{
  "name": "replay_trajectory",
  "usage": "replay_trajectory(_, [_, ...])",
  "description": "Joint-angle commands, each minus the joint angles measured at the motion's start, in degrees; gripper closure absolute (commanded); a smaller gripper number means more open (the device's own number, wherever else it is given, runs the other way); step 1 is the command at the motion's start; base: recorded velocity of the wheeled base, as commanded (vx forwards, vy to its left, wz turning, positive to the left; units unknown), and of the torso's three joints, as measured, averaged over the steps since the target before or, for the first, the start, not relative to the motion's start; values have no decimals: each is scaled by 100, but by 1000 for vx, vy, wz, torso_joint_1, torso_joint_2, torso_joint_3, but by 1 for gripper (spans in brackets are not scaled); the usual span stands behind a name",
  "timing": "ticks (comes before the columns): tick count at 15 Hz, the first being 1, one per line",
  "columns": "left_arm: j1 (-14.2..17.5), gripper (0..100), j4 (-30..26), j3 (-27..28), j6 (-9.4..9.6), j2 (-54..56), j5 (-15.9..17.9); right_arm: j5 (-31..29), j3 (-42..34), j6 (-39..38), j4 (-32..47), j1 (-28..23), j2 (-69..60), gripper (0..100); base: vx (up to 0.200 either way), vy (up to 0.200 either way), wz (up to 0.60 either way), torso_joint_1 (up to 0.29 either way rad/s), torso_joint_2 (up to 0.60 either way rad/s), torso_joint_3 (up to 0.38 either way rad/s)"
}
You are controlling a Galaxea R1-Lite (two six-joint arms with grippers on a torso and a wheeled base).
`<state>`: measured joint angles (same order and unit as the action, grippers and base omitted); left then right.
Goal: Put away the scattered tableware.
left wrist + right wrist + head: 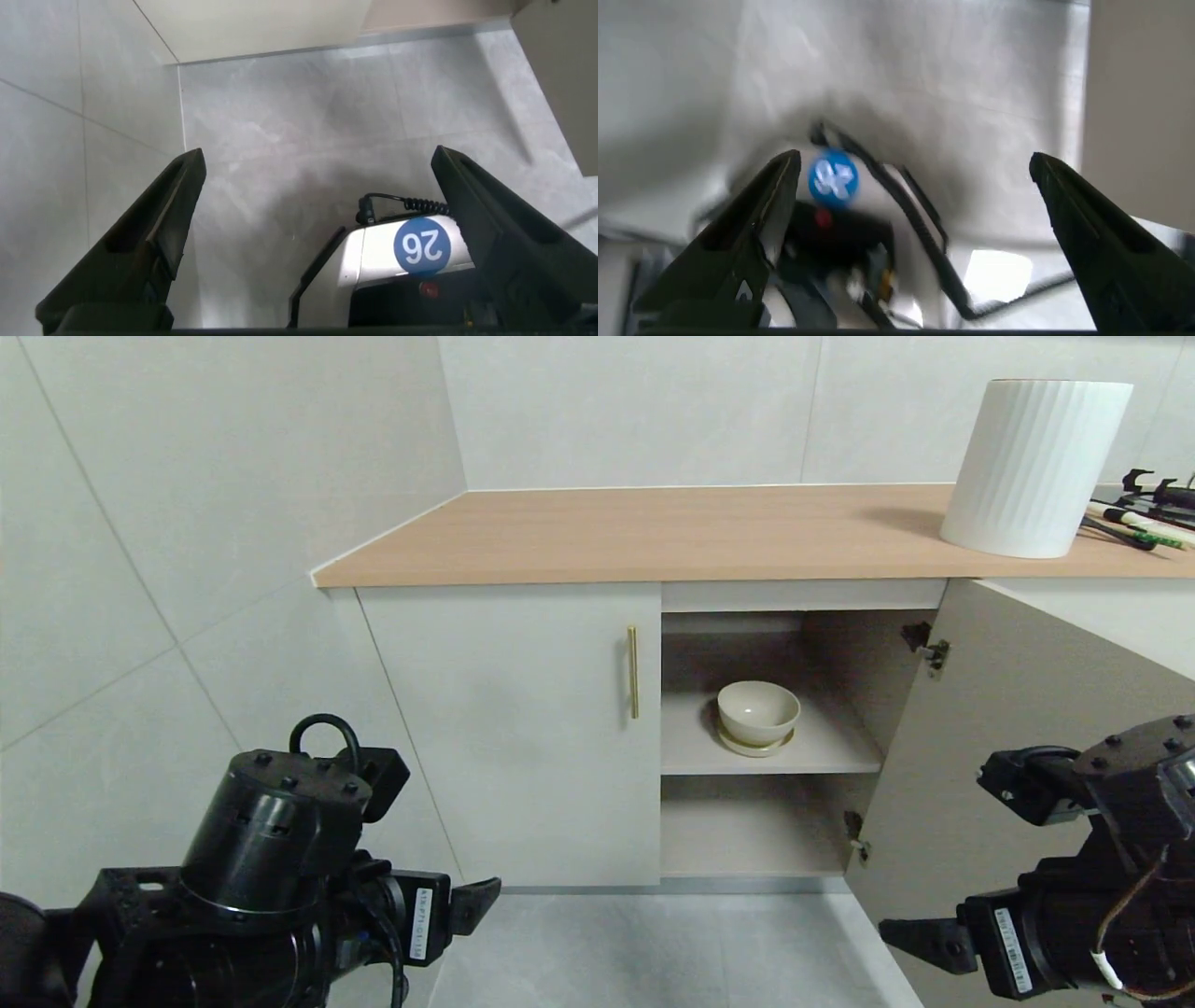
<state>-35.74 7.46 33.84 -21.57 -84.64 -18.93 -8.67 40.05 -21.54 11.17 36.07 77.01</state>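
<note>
left gripper [318, 154]: low, out in front of the white two-door cabinet [513, 737] on its shut-door side, above the grey tiled floor [672, 943]. Its fingers [168, 224] are spread wide with nothing between them.
right gripper [915, 161]: low, in front of the cabinet on its open-door side. Its fingers [1092, 233] are also spread wide and hold nothing.
doors: the cabinet's left door is shut, with a thin brass bar handle [633, 672] upright by its inner edge. The right door [990, 747] is swung open.
tableware: a cream ceramic bowl [758, 711] sits upright on a cream round saucer [756, 745]. Both are inside the cabinet's open half, on the upper shelf [831, 756], near its middle.
desk: a light wood desk [672, 532] runs across the top of the cabinet.
container: a white ribbed cylindrical container [1036, 467] stands upright on the desk, above the cabinet's open door.
small items: pens and dark tools [1144, 518] lie just beside the container, too small to tell apart.
wall: a pale grey tiled wall [635, 411] rises behind the cabinet.
</note>
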Motion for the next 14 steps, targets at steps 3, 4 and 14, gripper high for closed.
replay_trajectory(3, [-3, 0, 1, 0, -6, 9, 4, 49, 21, 625, 896, 5, -590, 0, 0, -200, 0, 9, 4, 1])
replay_trajectory(4, [-3, 0, 1, 0, -6, -9, 4, 58, 38, 792, 1168, 5, -722, 0, 0, -200, 0, -7, 7, 2])
replay_trajectory(14, [-3, 0, 1, 0, -14, -35, 12, -671, 812, 1451, 3682, -320, -1847, 0, 0, -80, 0, 1, 1, 1])
